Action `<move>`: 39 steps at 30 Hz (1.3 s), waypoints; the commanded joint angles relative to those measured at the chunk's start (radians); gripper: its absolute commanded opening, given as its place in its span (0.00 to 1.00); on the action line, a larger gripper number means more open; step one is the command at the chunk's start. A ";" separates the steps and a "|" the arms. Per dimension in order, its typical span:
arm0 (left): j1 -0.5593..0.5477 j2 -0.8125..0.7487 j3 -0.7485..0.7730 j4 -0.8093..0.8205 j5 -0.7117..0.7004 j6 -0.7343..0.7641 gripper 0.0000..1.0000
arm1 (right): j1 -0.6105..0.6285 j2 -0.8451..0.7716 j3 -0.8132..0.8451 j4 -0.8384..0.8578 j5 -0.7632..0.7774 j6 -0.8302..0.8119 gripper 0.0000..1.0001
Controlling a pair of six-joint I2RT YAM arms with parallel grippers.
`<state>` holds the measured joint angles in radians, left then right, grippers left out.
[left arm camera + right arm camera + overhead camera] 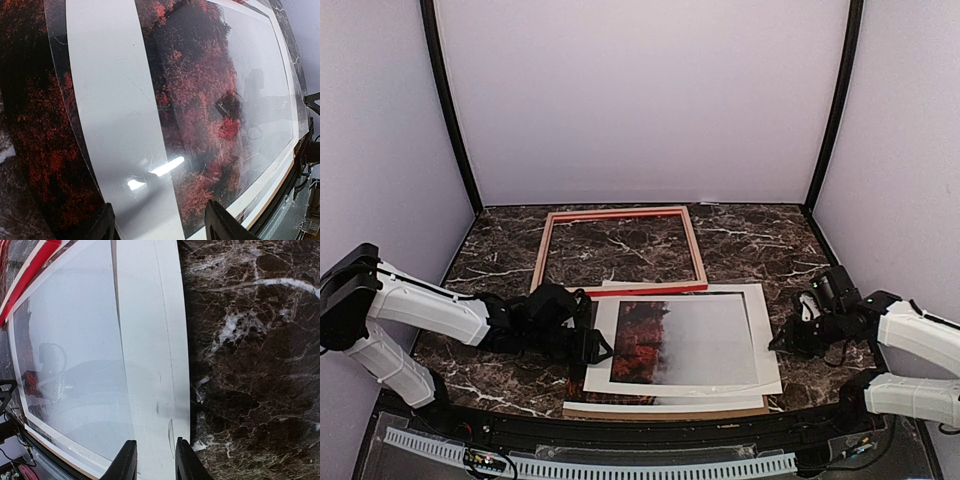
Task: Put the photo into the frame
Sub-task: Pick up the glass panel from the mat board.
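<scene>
So the photo (680, 340) isn't in the frame (640, 290) yet. It's lying flat under a white mat (760, 330) on a brown board (660, 411), at the near side of the table (500, 260). The frame sits empty just behind that stack. The left gripper (165, 220) is at the stack's left edge with its fingers wide apart. The right gripper (155, 455) is at the mat's right edge, fingers pretty close together, but honestly can't tell if it's pinching anything.

White mat (761, 335) atop brown board (660, 411)
</scene>
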<state>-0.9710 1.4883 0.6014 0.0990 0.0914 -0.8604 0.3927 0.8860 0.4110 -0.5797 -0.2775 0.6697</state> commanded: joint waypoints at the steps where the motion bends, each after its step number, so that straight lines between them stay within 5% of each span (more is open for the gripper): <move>1: -0.016 0.039 -0.032 -0.115 0.030 -0.011 0.64 | 0.012 -0.013 0.034 0.038 -0.127 -0.010 0.27; 30: -0.027 0.025 -0.019 -0.136 0.015 -0.018 0.64 | 0.012 -0.091 0.012 0.022 -0.345 -0.106 0.22; 39: -0.032 0.022 -0.009 -0.150 0.012 -0.019 0.64 | 0.014 -0.093 0.016 0.017 -0.366 -0.115 0.28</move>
<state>-0.9749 1.4784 0.6075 0.0597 0.0341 -0.8604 0.3908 0.7918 0.4164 -0.5983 -0.5400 0.5575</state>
